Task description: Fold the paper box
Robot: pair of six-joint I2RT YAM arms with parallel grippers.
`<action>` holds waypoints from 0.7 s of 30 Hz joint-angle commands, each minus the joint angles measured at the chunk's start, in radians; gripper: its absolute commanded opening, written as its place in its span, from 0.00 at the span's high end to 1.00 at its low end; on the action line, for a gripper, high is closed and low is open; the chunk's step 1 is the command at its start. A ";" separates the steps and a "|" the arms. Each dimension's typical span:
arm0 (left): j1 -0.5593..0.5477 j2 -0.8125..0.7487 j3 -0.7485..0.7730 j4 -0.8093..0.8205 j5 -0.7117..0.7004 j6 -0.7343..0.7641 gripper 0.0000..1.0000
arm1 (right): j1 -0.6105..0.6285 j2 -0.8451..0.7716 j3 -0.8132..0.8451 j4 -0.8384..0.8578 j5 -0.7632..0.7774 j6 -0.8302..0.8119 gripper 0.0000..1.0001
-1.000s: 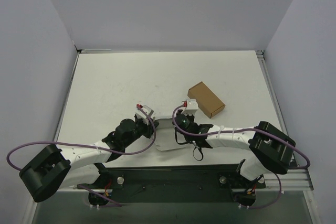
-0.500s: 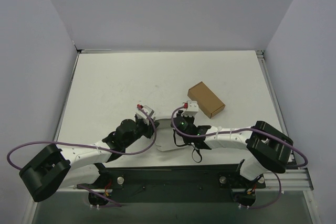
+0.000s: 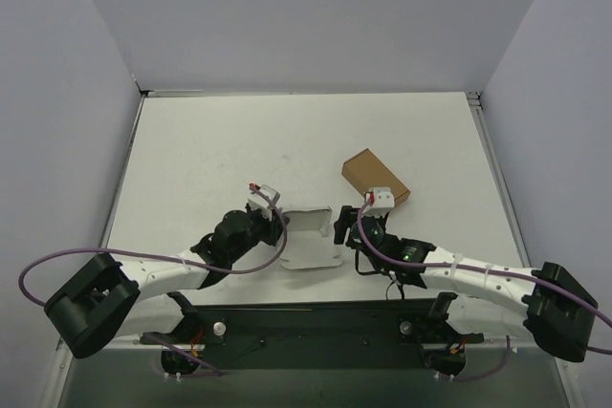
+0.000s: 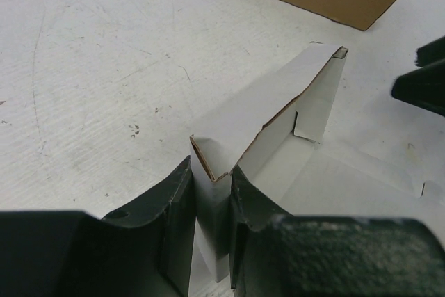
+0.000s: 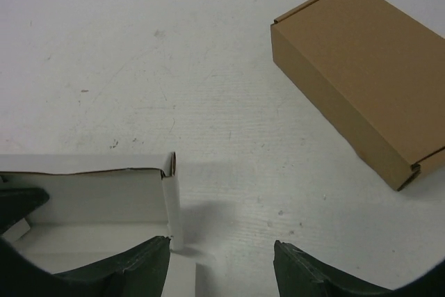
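If tugged sideways by left gripper (image 4: 211, 213), clamped on left end of paper box (image 4: 278, 109) wall, could tear there or flop back flat; could also snag right gripper (image 5: 222, 266), spread wide and empty just beside end flap. Sits on table (image 3: 210, 160) between both grippers, open face up, raised wall along far side running roughly left-right; long axis unclear, near square from above.

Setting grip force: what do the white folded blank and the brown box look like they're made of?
Paper box: thin card with matte white faces. Brown fibre shows along the cut edges and it holds sharp creases, so it is probably white-faced paperboard. Brown box: matte, uncoated kraft cardboard by its colour. Whether it is corrugated cannot be told.
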 commanded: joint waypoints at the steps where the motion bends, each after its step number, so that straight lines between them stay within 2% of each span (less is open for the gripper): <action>1: 0.012 0.020 -0.058 0.173 0.011 0.013 1.00 | -0.005 -0.157 -0.078 -0.120 -0.057 0.011 0.38; 4: 0.009 0.056 -0.095 0.289 0.016 0.044 1.00 | -0.011 -0.209 -0.102 -0.123 -0.074 0.024 0.38; 9: 0.005 0.148 -0.123 0.409 -0.007 0.092 1.00 | -0.013 -0.196 -0.112 -0.067 -0.097 0.022 0.38; 12: 0.003 0.191 -0.126 0.441 -0.004 0.112 0.88 | -0.013 -0.176 -0.119 -0.013 -0.125 0.024 0.38; 15: 0.003 0.195 -0.137 0.444 -0.001 0.113 0.70 | -0.015 -0.169 -0.112 0.006 -0.146 0.021 0.38; 16: 0.003 0.185 -0.140 0.441 -0.001 0.112 0.64 | -0.015 -0.172 -0.109 0.007 -0.151 0.018 0.38; 17: 0.003 0.158 -0.143 0.423 0.000 0.110 0.55 | -0.015 -0.177 -0.105 0.006 -0.154 0.013 0.38; 21: 0.002 0.081 -0.136 0.331 0.029 0.110 0.38 | -0.015 -0.211 -0.113 0.004 -0.165 0.011 0.38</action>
